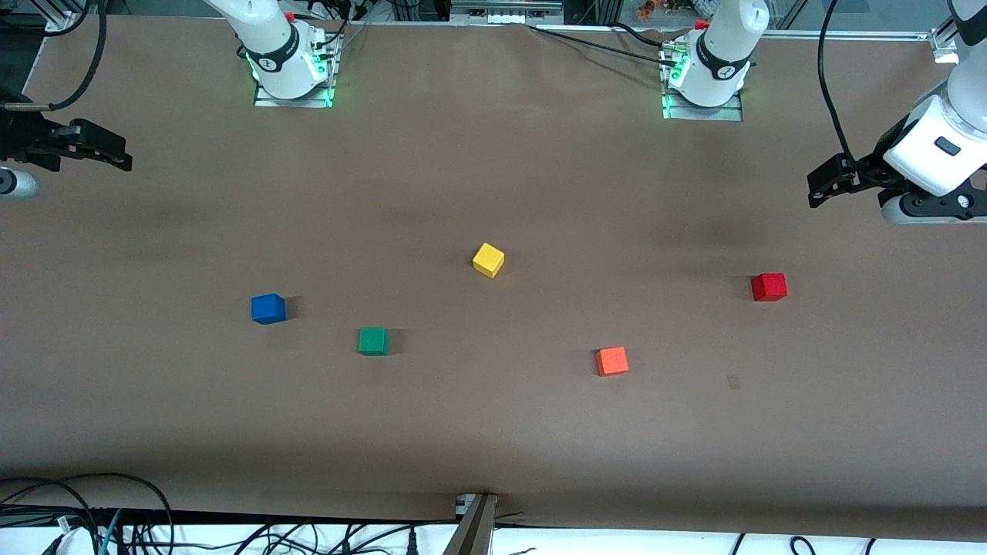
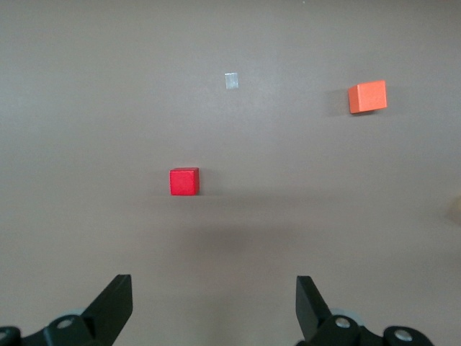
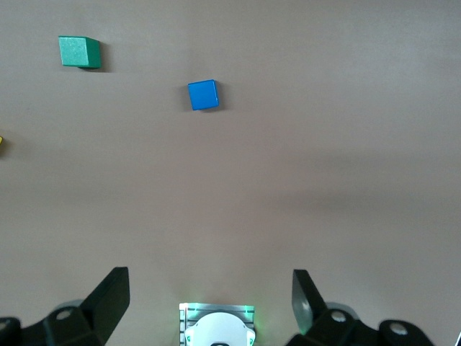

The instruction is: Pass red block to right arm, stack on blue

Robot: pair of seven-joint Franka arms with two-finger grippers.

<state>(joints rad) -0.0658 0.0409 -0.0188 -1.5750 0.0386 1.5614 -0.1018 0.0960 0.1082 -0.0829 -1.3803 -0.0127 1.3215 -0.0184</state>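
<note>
The red block (image 1: 769, 287) sits on the bare tabletop (image 1: 493, 432) toward the left arm's end, and the left claw (image 1: 822, 187) hangs in the air near that same end — so the left arm is plainly the nearer one and, by my reading, the one to make the first pick. In the left wrist view the red block (image 2: 184, 182) lies ahead of the spread fingertips (image 2: 115, 295) and off-centre, closer to one finger's line than the other, so the coming move looks like a reach forward with a small sideways correction before descending. The block is a cube with no long axis; its faces look roughly square to the finger gap, so little wrist turn seems needed. The left claw is wide open and holds nothing.

The orange cube (image 1: 611, 361) lies apart from the red one, nearer the front camera and toward the table's middle — clear of the approach.

The blue cube (image 1: 267, 308) rests toward the right arm's end, with the green cube (image 1: 373, 341) near it and the yellow cube (image 1: 488, 260) about mid-table. The right claw (image 1: 116, 158) waits high over that end of the tabletop, its fingers (image 3: 108, 299) spread and empty. No step of the task is done yet.
</note>
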